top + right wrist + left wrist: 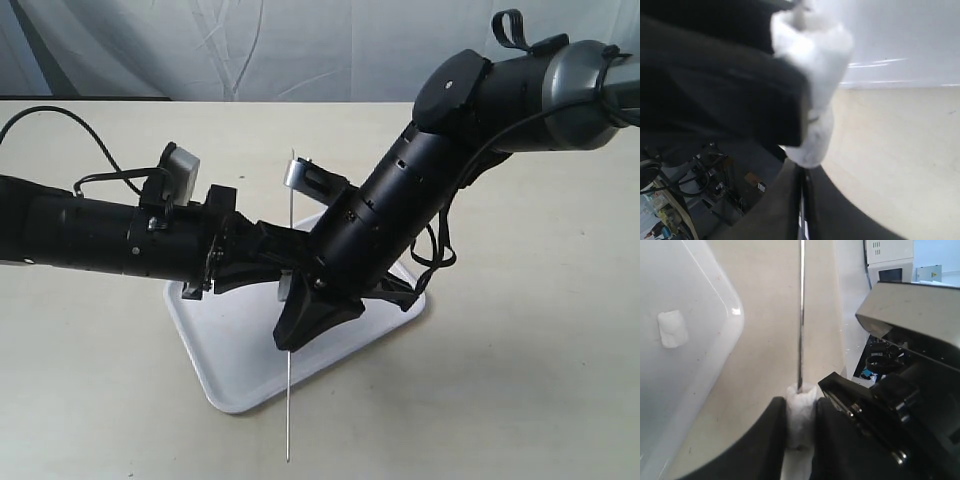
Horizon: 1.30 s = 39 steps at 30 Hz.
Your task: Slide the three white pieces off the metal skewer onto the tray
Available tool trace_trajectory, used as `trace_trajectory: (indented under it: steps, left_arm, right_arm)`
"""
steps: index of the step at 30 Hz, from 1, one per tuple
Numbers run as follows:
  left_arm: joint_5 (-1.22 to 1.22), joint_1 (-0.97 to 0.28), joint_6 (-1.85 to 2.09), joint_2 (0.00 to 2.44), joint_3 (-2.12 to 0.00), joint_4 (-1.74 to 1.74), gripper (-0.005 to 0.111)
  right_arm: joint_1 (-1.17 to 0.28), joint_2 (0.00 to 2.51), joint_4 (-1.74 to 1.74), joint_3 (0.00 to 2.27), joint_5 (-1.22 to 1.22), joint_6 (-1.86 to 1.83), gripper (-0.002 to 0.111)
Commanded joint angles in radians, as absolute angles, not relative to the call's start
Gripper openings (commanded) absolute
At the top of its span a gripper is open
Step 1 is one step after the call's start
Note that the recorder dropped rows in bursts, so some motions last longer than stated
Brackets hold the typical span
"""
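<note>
The metal skewer (288, 410) stands over the white tray (225, 360), its point past the tray's near rim. My right gripper (292, 335) is shut on the skewer's shaft (802, 215). In the left wrist view a white piece (801, 427) sits threaded on the skewer (801, 315), and my left gripper (801, 410) presses it from both sides. In the right wrist view white lumps (816, 95) sit on the rod just beyond my right gripper (803, 175). One loose white piece (672, 329) lies on the tray (705, 375).
Both arms cross above the tray's middle, the right arm (400, 210) over the left gripper's tips. A black cable (60, 115) arches above the left arm at the far left. The tray's far corner (415, 300) shows under the right arm.
</note>
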State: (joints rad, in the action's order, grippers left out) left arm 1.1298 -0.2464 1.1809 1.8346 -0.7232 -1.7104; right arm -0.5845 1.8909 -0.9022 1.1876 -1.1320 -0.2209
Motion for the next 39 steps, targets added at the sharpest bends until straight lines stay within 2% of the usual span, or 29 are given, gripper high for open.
trace_trajectory:
  steps: [1, 14, 23, 31, 39]
  left_arm:
    - [1.132, -0.251, 1.188, 1.832, -0.725, -1.723, 0.018]
    - [1.005, -0.251, 1.188, 1.832, -0.725, -1.744, 0.018]
    - [0.928, -0.247, 1.188, 1.832, -0.725, -1.744, 0.018]
    - [0.851, -0.183, 1.188, 1.832, -0.728, -1.744, 0.018]
    - [0.853, -0.142, 1.186, 1.832, -0.732, -1.744, 0.018]
  right_arm:
    - [-0.579, 1.891, -0.898, 1.193, -1.155, -0.234, -0.001]
    - [-0.637, 1.888, -0.862, 1.193, -1.221, -0.19, -0.001]
    - [-0.714, 1.861, -0.656, 1.191, -1.221, 0.0, -0.001]
    - [-0.766, 1.807, -0.604, 1.189, -1.221, 0.073, -0.001]
    - [-0.799, 1.76, -0.532, 1.027, -1.221, 0.134, -0.001]
